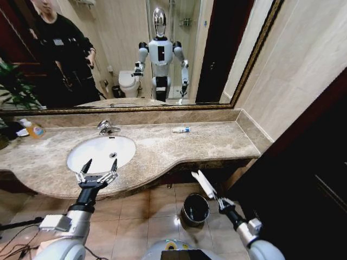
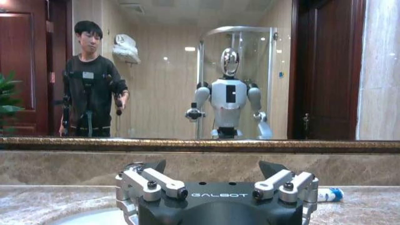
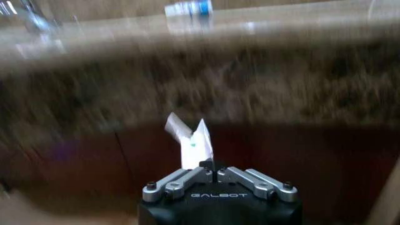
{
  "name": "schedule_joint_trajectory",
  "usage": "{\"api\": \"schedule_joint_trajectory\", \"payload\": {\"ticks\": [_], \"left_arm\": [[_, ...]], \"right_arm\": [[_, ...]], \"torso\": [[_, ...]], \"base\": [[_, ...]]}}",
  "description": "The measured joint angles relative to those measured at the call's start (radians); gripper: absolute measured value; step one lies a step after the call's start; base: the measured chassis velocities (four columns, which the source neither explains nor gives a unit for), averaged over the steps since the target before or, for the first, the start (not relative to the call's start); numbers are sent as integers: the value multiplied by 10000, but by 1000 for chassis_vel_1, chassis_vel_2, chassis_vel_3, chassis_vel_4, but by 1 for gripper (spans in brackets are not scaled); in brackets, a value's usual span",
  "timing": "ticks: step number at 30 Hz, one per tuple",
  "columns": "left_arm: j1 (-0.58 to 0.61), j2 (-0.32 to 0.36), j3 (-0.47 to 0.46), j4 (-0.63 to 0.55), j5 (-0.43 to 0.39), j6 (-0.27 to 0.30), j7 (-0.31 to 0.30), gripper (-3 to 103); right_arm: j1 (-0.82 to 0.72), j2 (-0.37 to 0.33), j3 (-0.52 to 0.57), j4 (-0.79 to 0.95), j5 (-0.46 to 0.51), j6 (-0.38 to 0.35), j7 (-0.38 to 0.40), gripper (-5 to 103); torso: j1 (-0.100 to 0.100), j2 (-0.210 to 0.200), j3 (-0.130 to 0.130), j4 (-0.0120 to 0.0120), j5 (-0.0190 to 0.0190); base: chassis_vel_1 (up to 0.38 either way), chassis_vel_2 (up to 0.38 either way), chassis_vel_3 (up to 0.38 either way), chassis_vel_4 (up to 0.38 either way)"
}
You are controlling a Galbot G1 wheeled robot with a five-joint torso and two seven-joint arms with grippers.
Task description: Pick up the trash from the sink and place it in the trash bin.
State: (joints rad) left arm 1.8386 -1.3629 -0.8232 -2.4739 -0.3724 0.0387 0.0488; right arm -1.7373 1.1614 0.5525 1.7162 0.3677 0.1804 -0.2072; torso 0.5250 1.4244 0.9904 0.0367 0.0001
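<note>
1 white-and-blue tube (image 1: 181, 130) on counter | right claw (image 1: 214, 196) pinches white packet (image 1: 203, 183) above trash bin (image 1: 195, 209)

You are operating in bathroom, hotel-style fit-out. Evidence: white oval sink (image 1: 101, 151) set in beige-brown marble counter (image 1: 179, 145), chrome faucet (image 1: 106, 127) behind sink. Gold-framed wall mirror (image 1: 135, 54) above counter; in its reflection you see white toilet (image 1: 129, 83) and glass shower enclosure (image 2: 240, 79). Tiled floor (image 1: 141, 216) below counter, small round trash bin (image 1: 195, 209) standing on it. Dark wood door (image 2: 325, 70) reflected right of shower.
</note>
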Motion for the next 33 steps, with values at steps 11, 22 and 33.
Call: {"api": "schedule_joint_trajectory", "payload": {"ticks": [11, 22, 33], "left_arm": [[0, 0, 0, 0, 0, 0, 1, 100], [0, 0, 0, 1, -1, 0, 0, 100], [0, 0, 0, 0, -1, 0, 0, 100]], "right_arm": [[2813, 1435, -353, -5125, -2017, 653, 247, 0], [4219, 2418, -338, -7763, -3016, 1237, 469, -3], [4503, 2658, -357, -8263, -3118, 1304, 1137, 33]], "torso": [[1, -2, 0, 2, -1], [1, -2, 1, 1, -3], [1, -2, 0, 1, -2]], "base": [[0, 0, 0, 0], [0, 0, 0, 0], [0, 0, 0, 0]]}}
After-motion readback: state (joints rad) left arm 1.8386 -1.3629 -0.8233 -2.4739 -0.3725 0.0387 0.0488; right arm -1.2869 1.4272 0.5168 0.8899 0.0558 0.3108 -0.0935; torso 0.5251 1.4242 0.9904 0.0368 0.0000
